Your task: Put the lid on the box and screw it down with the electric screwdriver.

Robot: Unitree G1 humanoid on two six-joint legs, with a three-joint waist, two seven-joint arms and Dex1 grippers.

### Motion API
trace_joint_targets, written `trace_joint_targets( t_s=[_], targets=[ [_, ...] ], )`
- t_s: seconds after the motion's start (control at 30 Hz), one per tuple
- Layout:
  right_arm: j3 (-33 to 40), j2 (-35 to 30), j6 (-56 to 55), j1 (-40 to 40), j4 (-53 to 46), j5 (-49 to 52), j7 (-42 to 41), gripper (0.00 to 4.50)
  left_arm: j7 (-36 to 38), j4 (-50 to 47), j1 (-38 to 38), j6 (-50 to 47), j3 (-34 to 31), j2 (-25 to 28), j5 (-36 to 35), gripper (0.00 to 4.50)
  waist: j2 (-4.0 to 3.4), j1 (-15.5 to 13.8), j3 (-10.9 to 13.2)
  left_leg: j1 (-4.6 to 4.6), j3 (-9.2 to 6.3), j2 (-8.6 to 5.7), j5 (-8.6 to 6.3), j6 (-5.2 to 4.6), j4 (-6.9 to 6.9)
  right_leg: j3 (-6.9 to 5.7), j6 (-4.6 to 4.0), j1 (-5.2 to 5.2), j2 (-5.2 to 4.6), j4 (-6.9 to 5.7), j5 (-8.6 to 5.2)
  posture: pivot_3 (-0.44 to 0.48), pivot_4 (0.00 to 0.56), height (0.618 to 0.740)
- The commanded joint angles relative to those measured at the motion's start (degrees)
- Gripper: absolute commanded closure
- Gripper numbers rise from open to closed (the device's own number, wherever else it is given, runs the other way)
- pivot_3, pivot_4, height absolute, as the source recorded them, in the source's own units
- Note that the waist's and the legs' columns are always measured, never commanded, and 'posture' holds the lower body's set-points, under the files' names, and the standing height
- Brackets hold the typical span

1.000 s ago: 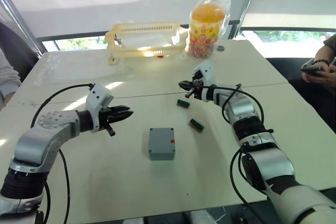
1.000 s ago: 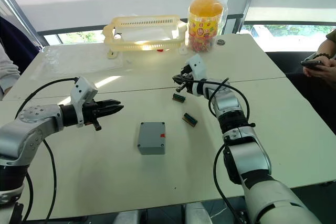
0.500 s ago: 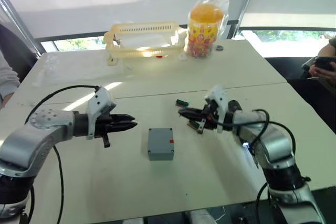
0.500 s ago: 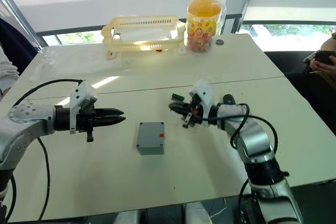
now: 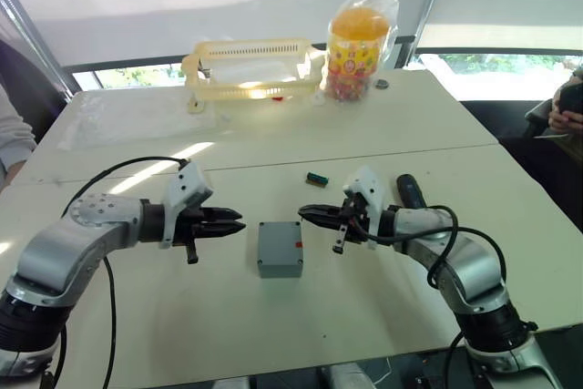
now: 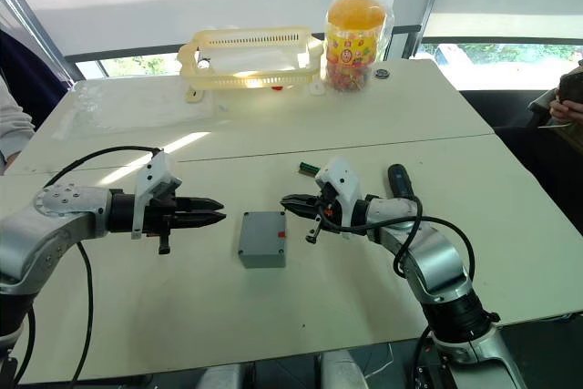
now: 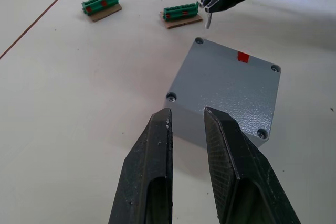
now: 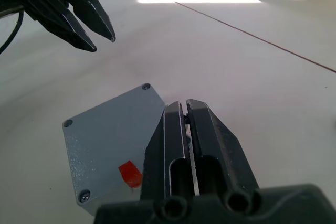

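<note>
Grey box (image 5: 280, 248) sits mid-table with lid (image 7: 229, 80) on top, screws at the corners, red mark near one edge. Left gripper (image 5: 235, 221) just beside it on the robot's left, fingers (image 7: 152, 171) slightly apart, holding nothing. Right gripper (image 5: 308, 213) close on the opposite side, fingers (image 8: 173, 145) pressed together. Electric screwdriver (image 5: 409, 192) lies on the table behind the right forearm. Two green connectors (image 7: 101, 4) nearby.
</note>
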State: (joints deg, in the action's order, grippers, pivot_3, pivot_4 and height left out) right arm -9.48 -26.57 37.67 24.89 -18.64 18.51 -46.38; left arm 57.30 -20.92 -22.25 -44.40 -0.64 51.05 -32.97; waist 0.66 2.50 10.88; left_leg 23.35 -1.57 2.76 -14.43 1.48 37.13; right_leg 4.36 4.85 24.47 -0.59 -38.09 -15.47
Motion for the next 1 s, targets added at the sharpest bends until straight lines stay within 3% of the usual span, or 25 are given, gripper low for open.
trace_joint_targets(
  t_s=[0.03, 0.87, 0.97, 1.0],
  targets=[
    [-0.5, 0.2, -2.3, 1.0, -0.1, -0.3, 0.2, 4.45, -0.1, -0.6, 0.0, 1.1, -0.2, -0.1, 0.5, 3.56, 0.00, 0.0, 0.0, 0.00, 0.00, 0.00, 0.00, 0.00, 0.00, 0.00, 0.00, 0.00, 0.00, 0.00, 0.00, 0.000, 0.150, 0.740],
    [-3.5, 0.0, -5.4, 1.0, 3.4, -2.1, -0.2, 4.45, -1.3, -1.1, -0.2, 0.7, 0.1, -1.1, 0.0, 3.56, 0.00, 0.0, 0.0, 0.00, 0.00, 0.00, 0.00, 0.00, 0.01, 0.00, 0.00, 0.00, 0.00, 0.00, 0.00, 0.000, 0.150, 0.740],
    [-3.5, -0.4, -5.6, 1.0, 3.1, -2.1, -0.6, 3.67, -1.5, -0.8, -1.2, 0.1, -0.1, -2.1, -0.8, 3.56, 0.00, -0.1, 0.0, 0.01, 0.00, 0.00, 0.00, 0.00, 0.01, 0.00, 0.00, 0.00, 0.00, -0.01, 0.00, 0.000, 0.150, 0.740],
    [-3.3, -0.5, -5.6, 1.2, 2.9, -2.1, -0.7, 3.16, -1.4, -0.7, -1.5, 0.0, -0.1, -2.2, -0.8, 3.56, 0.00, -0.1, 0.0, 0.01, 0.00, 0.00, 0.00, 0.00, 0.01, 0.00, 0.00, 0.00, 0.00, 0.00, 0.00, 0.000, 0.150, 0.740]
  ],
)
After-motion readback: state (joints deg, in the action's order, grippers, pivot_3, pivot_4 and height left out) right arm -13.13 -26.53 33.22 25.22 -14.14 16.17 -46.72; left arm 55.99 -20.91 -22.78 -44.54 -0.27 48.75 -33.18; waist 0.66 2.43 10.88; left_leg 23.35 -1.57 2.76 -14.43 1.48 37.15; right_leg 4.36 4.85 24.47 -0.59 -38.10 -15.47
